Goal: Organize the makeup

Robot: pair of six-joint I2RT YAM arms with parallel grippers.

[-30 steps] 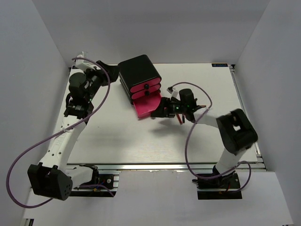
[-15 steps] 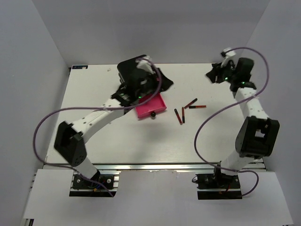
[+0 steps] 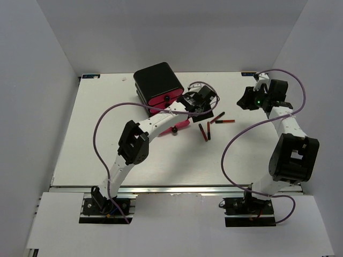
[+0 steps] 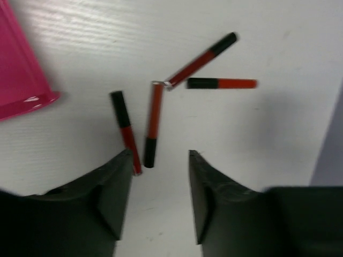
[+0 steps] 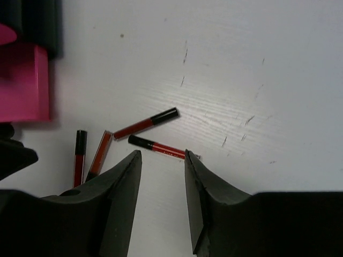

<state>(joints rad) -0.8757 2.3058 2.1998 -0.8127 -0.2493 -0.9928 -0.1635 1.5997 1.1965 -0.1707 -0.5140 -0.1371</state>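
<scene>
From above, the black box with its pink fronts stands at the far middle of the white surface. One pink drawer is pulled out of it toward the near edge and partly hidden under the left arm. Four thin dark-red lip sticks lie loose on the surface to the right of that drawer. Two lie side by side, and the other two lie a little farther from the box. The left gripper hangs just right of the box, close by the sticks, and the right gripper sits well beyond them, farther from the box. From up here I cannot tell how either pair of jaws stands. The left wrist camera settles it for that arm: its jaws are spread and empty. One stick's black cap shows in the gap, another stick runs along one of the fingers, and the drawer's corner sits off to the side. The right wrist camera shows its jaws released as well, with nothing in them. All four sticks lie on the surface past its fingers, with the box's dark edge and the drawer beyond them.
</scene>
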